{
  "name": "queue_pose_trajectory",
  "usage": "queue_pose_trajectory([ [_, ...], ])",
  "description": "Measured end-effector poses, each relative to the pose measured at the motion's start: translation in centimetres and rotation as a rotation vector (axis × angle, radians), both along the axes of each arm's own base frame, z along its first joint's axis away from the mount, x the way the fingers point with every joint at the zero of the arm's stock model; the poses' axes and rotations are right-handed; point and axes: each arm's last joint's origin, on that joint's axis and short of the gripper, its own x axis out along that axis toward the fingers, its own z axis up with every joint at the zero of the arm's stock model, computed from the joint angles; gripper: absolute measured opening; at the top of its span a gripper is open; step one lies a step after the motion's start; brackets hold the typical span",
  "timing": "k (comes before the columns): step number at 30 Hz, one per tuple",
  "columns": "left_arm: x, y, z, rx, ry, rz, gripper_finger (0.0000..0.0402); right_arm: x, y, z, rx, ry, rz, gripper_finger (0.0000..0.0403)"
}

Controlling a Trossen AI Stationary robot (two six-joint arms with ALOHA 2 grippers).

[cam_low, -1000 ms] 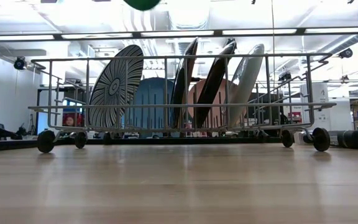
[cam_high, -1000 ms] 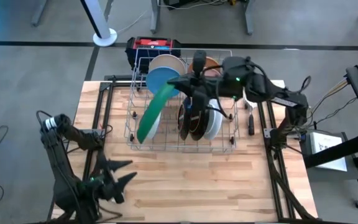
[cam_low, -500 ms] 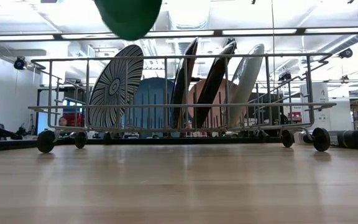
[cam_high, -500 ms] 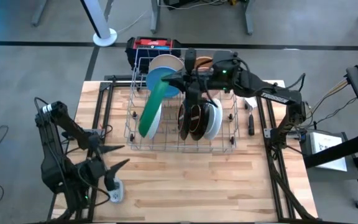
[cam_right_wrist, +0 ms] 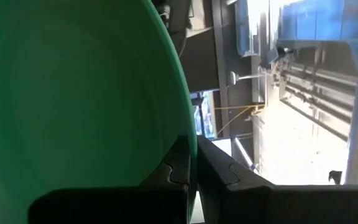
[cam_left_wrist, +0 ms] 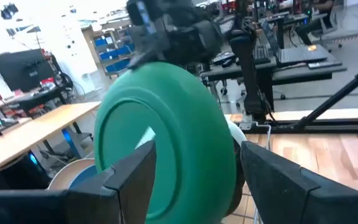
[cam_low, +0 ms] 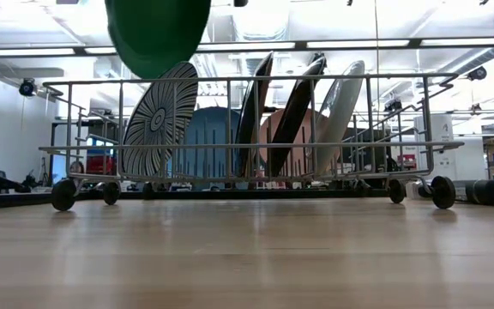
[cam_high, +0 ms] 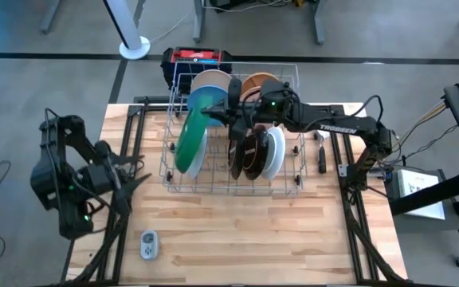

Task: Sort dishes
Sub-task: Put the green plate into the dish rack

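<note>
A large green plate [cam_high: 190, 132] hangs on edge over the left end of the silver wire rack [cam_high: 293, 185], above a striped plate [cam_low: 159, 116]; the low view shows the green plate [cam_low: 157, 34] at its top edge. My right gripper [cam_high: 223, 112] is shut on the green plate. More dishes stand on edge in the rack's slots: blue [cam_low: 200, 137], dark brown [cam_high: 245, 155] and white [cam_high: 274, 151]. My left gripper [cam_high: 127, 180] hovers open near the table's left edge, level and facing the green plate [cam_left_wrist: 166, 124]. My right gripper pinches the green plate's rim [cam_right_wrist: 189, 138] between its two fingers [cam_right_wrist: 178, 167], one on each face. The fingers come level from the table's right. The plate hangs on edge, lifted clear above the rack.
A small grey gadget [cam_high: 147, 244] lies on the wooden table near the front left. A cream bowl [cam_high: 213, 80] and a tan one [cam_high: 258, 81] sit at the rack's far end. A red and black box [cam_high: 191, 57] stands behind the rack.
My right gripper has carried the green plate down and toward the table's left; in the low view the plate sinks into sight above the striped plate. My left gripper has risen and drawn back toward the left edge, uncovering the grey gadget.
</note>
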Motion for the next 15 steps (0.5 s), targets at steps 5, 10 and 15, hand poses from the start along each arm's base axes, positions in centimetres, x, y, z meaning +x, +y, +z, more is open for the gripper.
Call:
queue_pose_trajectory([
  [5,-0.7,1.4,0.4,-0.031,-0.028,0.003,0.0223,0.8,-0.2,-1.3,-0.02,-0.039,0.006,0.0],
  [10,-1.0,2.0,0.7,-0.045,-0.046,0.007,0.0223,2.0,-0.7,-2.7,-0.022,-0.04,0.02,0.0],
  [15,-1.0,2.1,0.7,-0.047,-0.047,0.007,0.0223,3.4,-1.1,-4.6,-0.061,-0.013,0.017,0.0],
])
